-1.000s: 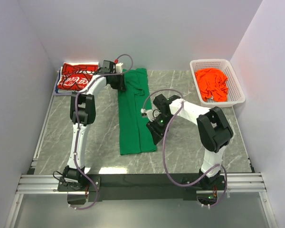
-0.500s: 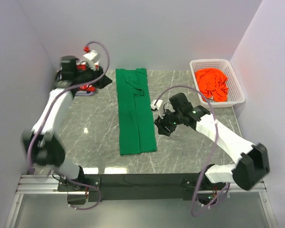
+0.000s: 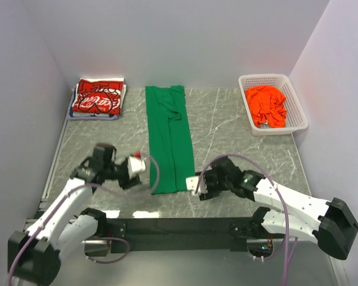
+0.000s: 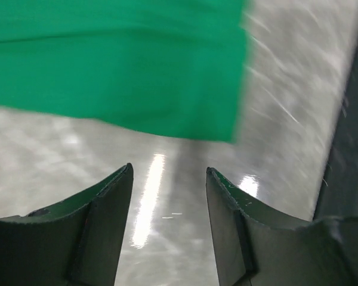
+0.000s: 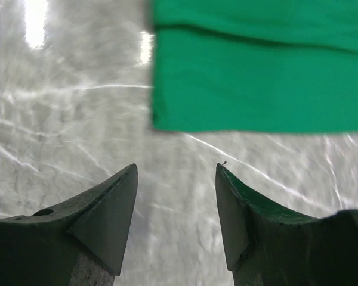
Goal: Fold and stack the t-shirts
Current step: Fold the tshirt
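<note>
Though wrist views show only the green t-shirt [image 4: 119,59] beyond both pairs of wide, empty jaws, overhead we see the red t-shirt [image 3: 97,99]. Its white lettering reads "Coca-Cola".

Left tool [image 4: 169,169], right tool [image 5: 176,167]: jaws apart.

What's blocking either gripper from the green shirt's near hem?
Nothing visible. The left gripper and right gripper, both open, sit by the near corners of the green t-shirt; only bare table lies between.
</note>
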`<control>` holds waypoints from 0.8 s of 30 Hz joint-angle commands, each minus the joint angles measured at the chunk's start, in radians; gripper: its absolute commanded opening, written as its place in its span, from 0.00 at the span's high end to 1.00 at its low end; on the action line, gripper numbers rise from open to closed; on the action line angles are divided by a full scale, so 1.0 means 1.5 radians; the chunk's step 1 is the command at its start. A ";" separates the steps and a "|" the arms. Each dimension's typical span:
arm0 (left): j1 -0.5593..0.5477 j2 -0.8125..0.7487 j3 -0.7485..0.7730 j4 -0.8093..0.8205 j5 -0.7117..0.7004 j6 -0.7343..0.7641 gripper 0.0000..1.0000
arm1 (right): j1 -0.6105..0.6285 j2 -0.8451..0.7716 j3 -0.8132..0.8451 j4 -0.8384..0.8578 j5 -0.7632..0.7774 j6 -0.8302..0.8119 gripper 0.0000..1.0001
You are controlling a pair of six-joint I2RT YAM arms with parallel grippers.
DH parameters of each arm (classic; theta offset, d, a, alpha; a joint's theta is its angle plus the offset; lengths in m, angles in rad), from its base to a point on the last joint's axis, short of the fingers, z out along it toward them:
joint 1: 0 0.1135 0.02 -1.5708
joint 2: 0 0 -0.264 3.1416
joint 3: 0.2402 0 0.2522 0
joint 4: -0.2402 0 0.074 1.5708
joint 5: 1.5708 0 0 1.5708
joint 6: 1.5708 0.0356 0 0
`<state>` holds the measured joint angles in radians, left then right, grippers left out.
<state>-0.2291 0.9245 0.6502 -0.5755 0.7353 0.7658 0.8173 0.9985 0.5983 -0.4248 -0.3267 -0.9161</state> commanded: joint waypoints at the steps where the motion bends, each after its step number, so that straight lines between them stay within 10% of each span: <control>1: -0.087 -0.102 -0.091 0.018 -0.066 0.104 0.43 | 0.042 -0.011 -0.068 0.145 0.037 -0.096 0.39; 11: -0.307 -0.044 -0.197 0.205 -0.201 0.037 0.43 | 0.060 0.063 -0.152 0.280 0.031 -0.204 0.41; 24: -0.339 0.005 -0.233 0.288 -0.232 0.066 0.45 | 0.072 0.139 -0.147 0.305 0.010 -0.254 0.62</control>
<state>-0.7269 0.9451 0.3187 -0.2008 0.3939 0.8326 0.9127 1.1873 0.3679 -0.0048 -0.2878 -1.2644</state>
